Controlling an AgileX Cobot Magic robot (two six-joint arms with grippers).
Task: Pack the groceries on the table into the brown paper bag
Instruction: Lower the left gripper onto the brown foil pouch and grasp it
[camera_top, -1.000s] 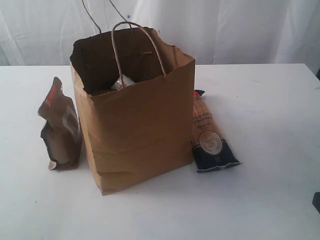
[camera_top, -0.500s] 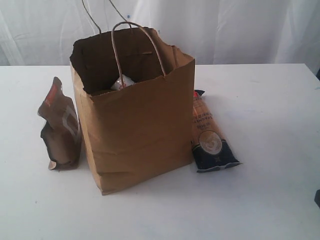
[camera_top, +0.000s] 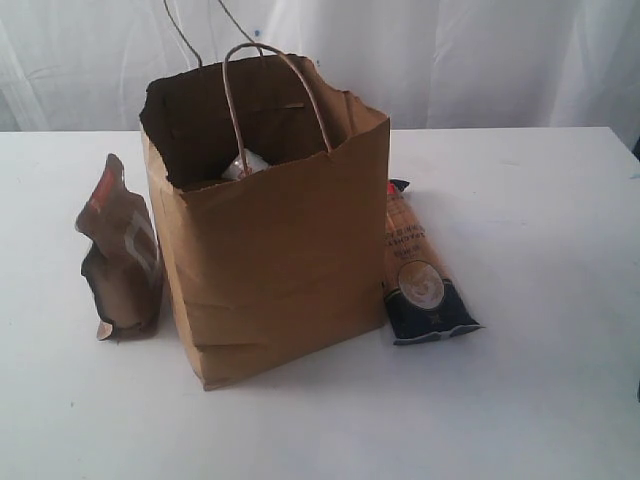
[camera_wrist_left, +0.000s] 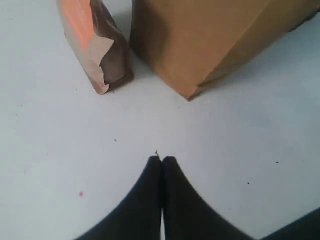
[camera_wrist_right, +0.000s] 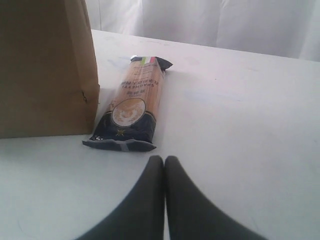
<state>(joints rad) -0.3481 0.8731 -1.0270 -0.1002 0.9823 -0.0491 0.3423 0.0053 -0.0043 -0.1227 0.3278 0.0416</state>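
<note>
Almost nothing changes in the exterior view over the last second. The bag (camera_top: 280, 270), the pouch (camera_top: 120, 260) and the packet (camera_top: 420, 270) sit exactly where they were. The only difference in that view is a dark shape (camera_top: 638, 392) at the lower right edge. It has slid outward until only a sliver is left, and is probably part of the right arm drawing back.

The bag stands upright and open in the middle of the worktop (camera_top: 540, 220), with something white (camera_top: 245, 165) showing just inside its mouth; which grocery that is cannot be told. The pouch stands just beside the bag on its left, and the wrist view does not settle whether the two touch. The packet lies flat against the bag's right side, its dark end toward the camera.

The left end effector (camera_wrist_left: 161, 161) is clenched on nothing, its fingers pressed together above bare worktop, short of the pouch and the bag's near corner. The right end effector (camera_wrist_right: 164, 160) is likewise clenched and empty, pointing at the dark end of the packet from a little way off.

So the packing looks partly done: at least one item is inside and two are still out. Both arms seem to be between grasps, and either would have to spread its fingers before taking the pouch or the packet.
</note>
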